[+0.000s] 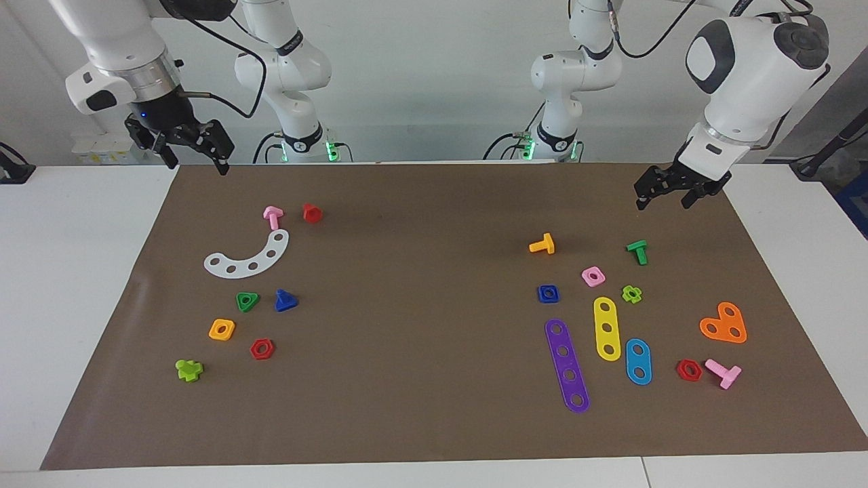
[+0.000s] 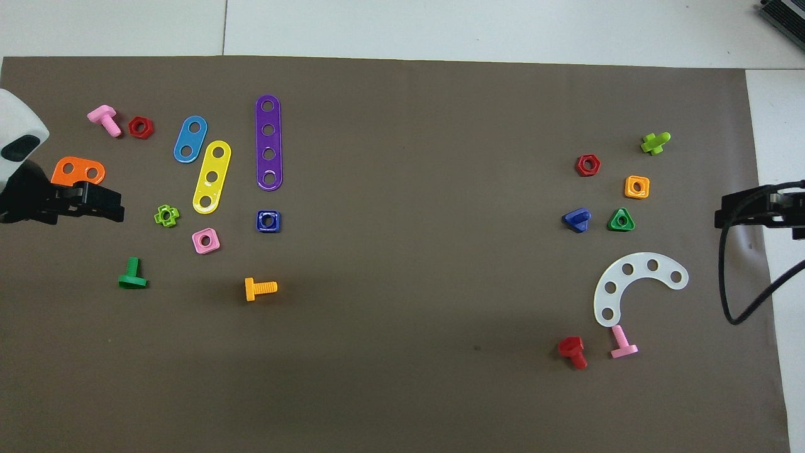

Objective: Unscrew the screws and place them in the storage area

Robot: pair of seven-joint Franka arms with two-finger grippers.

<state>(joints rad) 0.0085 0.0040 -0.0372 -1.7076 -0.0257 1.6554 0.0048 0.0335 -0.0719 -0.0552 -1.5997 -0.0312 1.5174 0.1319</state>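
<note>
Clock hours here are read in the overhead view, with the robots at 6 o'clock.

There is one dark-blue screw (image 2: 577,219). It lies on its side on the bench (image 2: 402,390), just beside the green triangle nut (image 2: 621,220). Its short stem points to about 2 o'clock.

The right gripper (image 2: 729,217) hangs over the mat's edge with its fingers apart. The screw lies at 9 o'clock from it. I think this arm is much the nearer one. The left gripper (image 2: 104,204) waits well apart, over the orange plate (image 2: 75,170), fingers apart too.

Counted: two pink screws, one red, one orange, one green and one lime screw, two red hexagon nuts, one white curved strip (image 2: 635,283).
</note>
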